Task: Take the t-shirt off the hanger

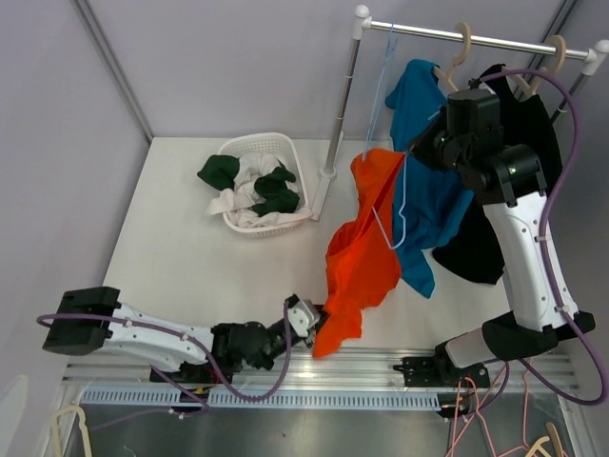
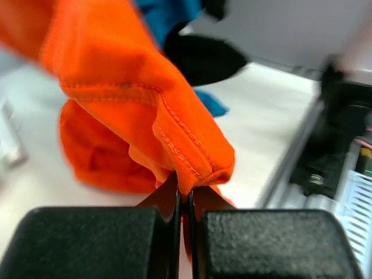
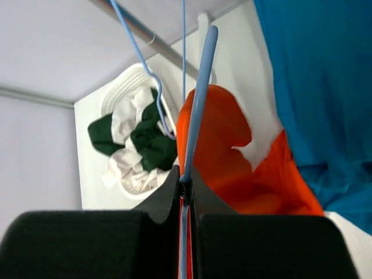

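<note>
Black pads (image 2: 93,241) of the left hand (image 2: 185,200) fill the bottom of its wrist view. They are pressed almost together, with a stitched hem of the orange t-shirt (image 2: 133,99) pinched in the thin slit between them. The cloth bunches up and to the left of the fingertips. Beyond the hand lie the white surface (image 2: 267,110), a scrap of teal shirt (image 2: 168,14) and a black garment (image 2: 203,58), all blurred.

From the right wrist, the right hand (image 3: 185,186) is likewise closed to a slit, clamped on a bar of the pale blue hanger (image 3: 200,99), which runs straight up from the fingertips. The orange t-shirt hangs just behind that bar, ahead of the hand, with the teal shirt to its right. Up and left of the fingertips sits a white basket (image 3: 116,96) of green and white clothes, and a grey rack pole (image 3: 145,36) slants above it.

From the top camera, the right hand is raised just below the rail (image 1: 476,38), gripping the hanger, whose hook is off the rail. The t-shirt's upper end is bunched at the hanger just left of this hand. From there the cloth drapes down and across to the left hand, which lies low at the near edge of the surface, holding the shirt's lower end. The basket stands well beyond the left hand.
</note>
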Controlling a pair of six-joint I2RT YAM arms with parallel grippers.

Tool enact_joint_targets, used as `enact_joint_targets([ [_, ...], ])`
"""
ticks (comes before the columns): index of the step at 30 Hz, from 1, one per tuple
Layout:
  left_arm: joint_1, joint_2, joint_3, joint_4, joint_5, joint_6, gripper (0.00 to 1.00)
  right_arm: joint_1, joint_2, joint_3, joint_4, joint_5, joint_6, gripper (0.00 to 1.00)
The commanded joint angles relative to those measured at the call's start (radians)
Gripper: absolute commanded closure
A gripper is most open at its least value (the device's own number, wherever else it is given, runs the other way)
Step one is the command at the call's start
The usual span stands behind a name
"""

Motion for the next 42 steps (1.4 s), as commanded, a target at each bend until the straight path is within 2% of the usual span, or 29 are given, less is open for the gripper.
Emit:
enact_joint_targets([
  [1,0.114,-0.052,0.032,-0.174,-0.011,-0.3,0.99,0.017,-0.088,-0.022,0.079,-0.067,-0.028,1.0],
  [2,0.204,-0.095,0.137,-0.297,-0.002,-0.353,0.99,0.051,-0.126,-0.04,0.072,-0.079,-0.032,1.0],
  [3,0.246,-0.113,0.172,-0.476,-0.004,-0.422,1.0,0.071,-0.148,-0.079,0.056,-0.082,-0.033,1.0],
  [4,0.33,-0.141,0.283,-0.561,0.001,-0.456,0.99,0.11,-0.194,-0.102,0.055,-0.084,-0.051,1.0],
  [6,0.407,-0.161,0.35,-0.763,0.004,-0.515,0.99,0.14,-0.237,-0.155,0.038,-0.081,-0.065,1.0],
  [10,0.573,-0.174,0.595,-1.024,0.003,-0.553,0.99,0.155,-0.326,-0.217,-0.031,-0.093,-0.078,1.0],
  [11,0.652,-0.163,0.633,-1.072,0.024,-0.557,0.99,0.154,-0.344,-0.231,-0.042,-0.108,-0.085,1.0],
  [14,0.787,-0.085,0.807,-1.237,0.095,-0.573,0.99,0.155,-0.396,-0.268,-0.082,-0.203,-0.088,1.0],
  [15,0.8,-0.065,0.854,-1.263,0.084,-0.573,0.99,0.154,-0.422,-0.269,-0.085,-0.222,-0.087,1.0],
  [18,0.803,-0.11,0.827,-1.171,0.14,-0.53,0.99,0.154,-0.461,-0.248,-0.112,-0.167,-0.094,1.0],
  [19,0.803,-0.133,0.836,-1.151,0.201,-0.525,1.0,0.154,-0.463,-0.233,-0.129,-0.126,-0.099,1.0],
  [20,0.803,-0.135,0.853,-1.156,0.22,-0.523,0.99,0.154,-0.463,-0.205,-0.14,-0.046,-0.105,1.0],
  [22,0.803,-0.132,0.933,-1.16,0.265,-0.513,0.99,0.154,-0.456,-0.189,-0.156,0.013,-0.122,1.0],
  [23,0.805,-0.132,0.962,-1.107,0.279,-0.476,0.99,0.154,-0.453,-0.194,-0.139,0.052,-0.125,1.0],
  [25,0.819,-0.109,1.015,-1.097,0.296,-0.45,0.99,0.154,-0.452,-0.22,-0.096,0.064,-0.153,1.0],
  [26,0.84,-0.06,1.13,-1.102,0.315,-0.438,0.99,0.154,-0.452,-0.237,-0.035,0.067,-0.165,1.0],
  [28,0.883,0.027,1.21,-1.116,0.345,-0.402,0.99,0.152,-0.45,-0.297,0.037,0.071,-0.209,1.0],
  [29,0.898,0.053,1.334,-1.113,0.39,-0.378,0.99,0.152,-0.449,-0.317,0.111,0.068,-0.226,1.0],
  [32,0.941,0.163,1.527,-1.108,0.406,-0.318,0.99,0.148,-0.429,-0.355,0.229,0.117,-0.258,1.0],
  [36,1.007,0.289,1.777,-1.119,0.437,-0.264,1.0,0.118,-0.374,-0.346,0.301,0.113,-0.291,1.0],
  [39,1.061,0.34,1.83,-0.995,0.472,-0.225,0.99,0.089,-0.338,-0.341,0.338,0.094,-0.308,1.0],
  [42,1.093,0.389,1.923,-0.959,0.472,-0.165,0.99,0.069,-0.325,-0.381,0.416,0.08,-0.34,1.0],
])
